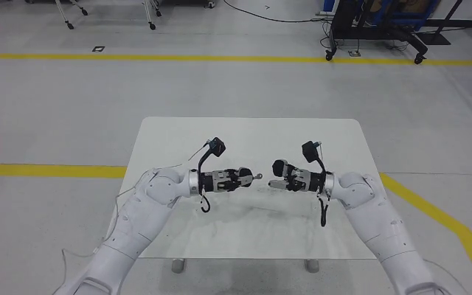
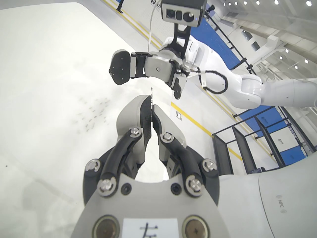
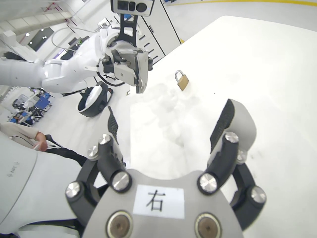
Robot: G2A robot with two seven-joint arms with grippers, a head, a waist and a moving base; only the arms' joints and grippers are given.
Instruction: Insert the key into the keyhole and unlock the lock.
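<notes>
A small brass padlock (image 3: 182, 80) lies on its side on the white table (image 1: 295, 140), shackle pointing away from my right gripper. My left gripper (image 2: 151, 104) is shut on a thin metal key (image 2: 151, 92), whose round head sticks out past the pads, seen edge-on. From above, the key's head points toward the right arm. My right gripper (image 3: 171, 110) is open and holds nothing, with the padlock ahead of it on the table. The two grippers face each other above the table's middle, a short gap apart: left gripper (image 1: 247, 178), right gripper (image 1: 277, 174).
The table top carries faint scuff marks (image 2: 95, 115). Its front edge runs well below both grippers in the top view. A black wheeled frame (image 1: 376, 29) stands on the floor far behind the table, beyond a yellow floor line (image 1: 221, 57).
</notes>
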